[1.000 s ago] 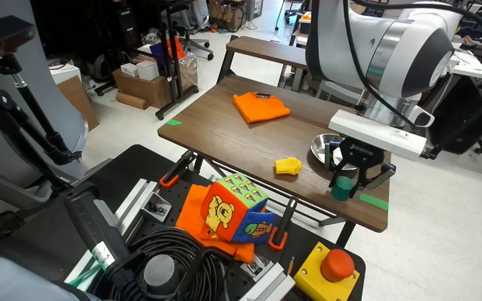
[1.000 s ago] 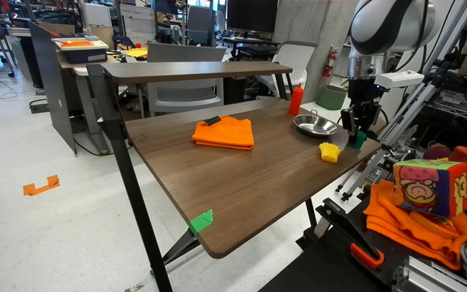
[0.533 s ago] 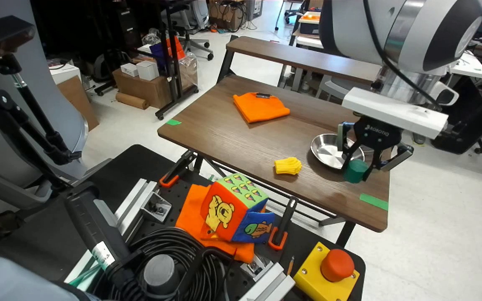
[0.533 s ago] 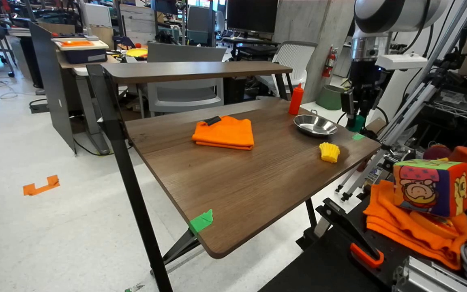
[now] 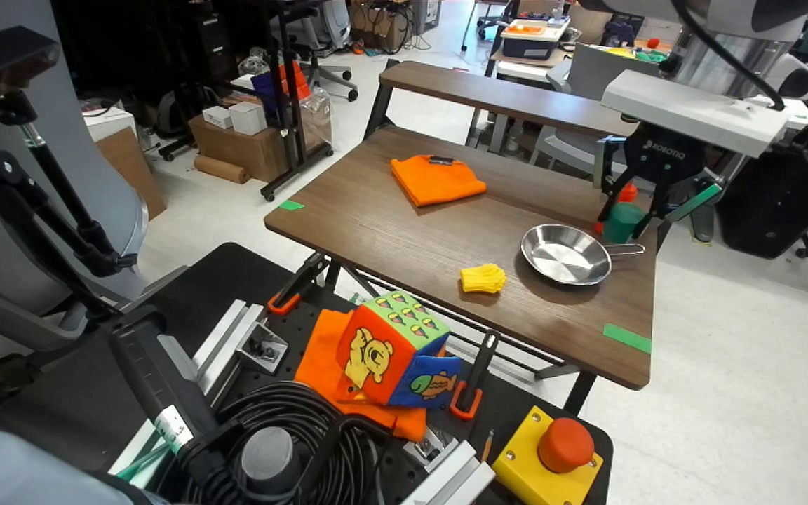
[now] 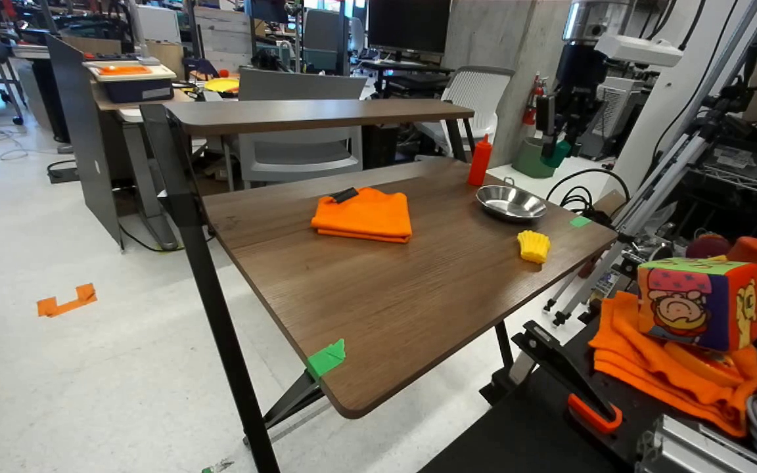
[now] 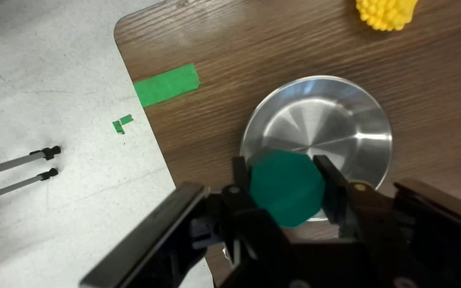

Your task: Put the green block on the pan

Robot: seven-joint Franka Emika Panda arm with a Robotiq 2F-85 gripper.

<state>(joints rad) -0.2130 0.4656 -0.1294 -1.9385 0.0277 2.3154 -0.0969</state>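
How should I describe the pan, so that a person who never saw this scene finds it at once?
In an exterior view, find the brown table. On it, the pan lies between the red bottle and the small yellow object. Unlike those neighbours, it is shallow, open and shiny silver.

the green block (image 7: 287, 189) hangs higher than the round silver pan (image 5: 564, 255).

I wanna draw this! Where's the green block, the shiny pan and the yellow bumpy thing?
Green block (image 7: 287, 188), in the wrist view: middle of its top face.
Shiny pan (image 5: 565, 257), in an exterior view: its bare inside bottom.
Yellow bumpy thing (image 6: 534, 246), in an exterior view: middle of its body.
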